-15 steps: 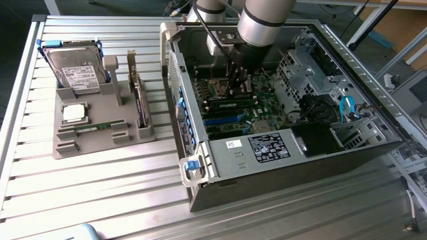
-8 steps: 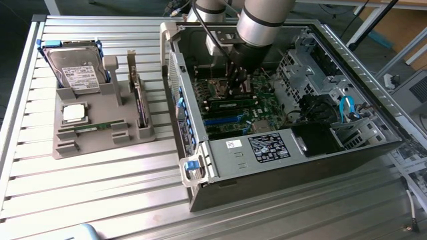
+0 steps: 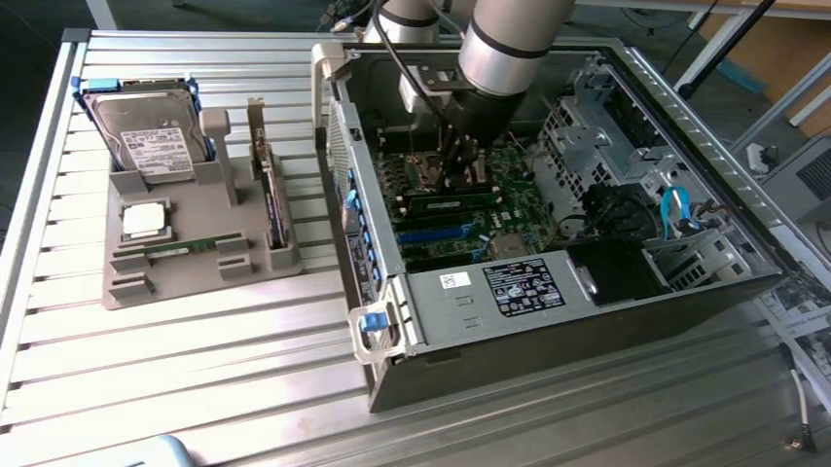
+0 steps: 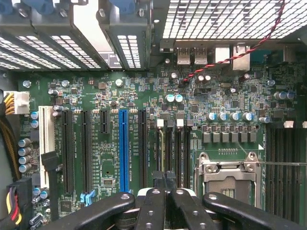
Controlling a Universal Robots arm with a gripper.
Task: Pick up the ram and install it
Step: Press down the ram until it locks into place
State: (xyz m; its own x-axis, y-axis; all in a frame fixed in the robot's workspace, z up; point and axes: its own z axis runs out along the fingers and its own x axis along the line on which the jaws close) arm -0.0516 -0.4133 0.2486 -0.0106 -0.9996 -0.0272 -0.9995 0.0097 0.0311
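Nearest me, the slatted counter (image 3: 195,389) carries the open case (image 3: 520,292), lying on its side with the board (image 3: 513,209) facing up. On the board, just past the blue slot (image 3: 429,233), a green ram (image 3: 449,205) looks to be standing in one of the memory slots beside the empty socket (image 4: 225,172). In the wrist view it shows as a thin edge running along its slot.

The gripper (image 3: 457,180) hangs right over that spot, down inside the case. Its fingers are pressed together with nothing that I can see between them. Whether the tips touch the stick's top edge I cannot tell — they are at least very close to it.

My guess is that the pick-up and carry are done and the work is at the seating stage — the stick in its slot but perhaps not locked home. A press here calls for a straight push along the slot line, square on the stick's top edge, so it goes in level and does not rock at one end.

Further off, toward the exterior view's left, the grey tray (image 3: 195,282) holds a second stick (image 3: 182,248) lying flat. A silver chip (image 3: 143,219) sits just behind it, a dark card (image 3: 270,195) stands on edge, and a hard drive (image 3: 150,136) is at the far end.
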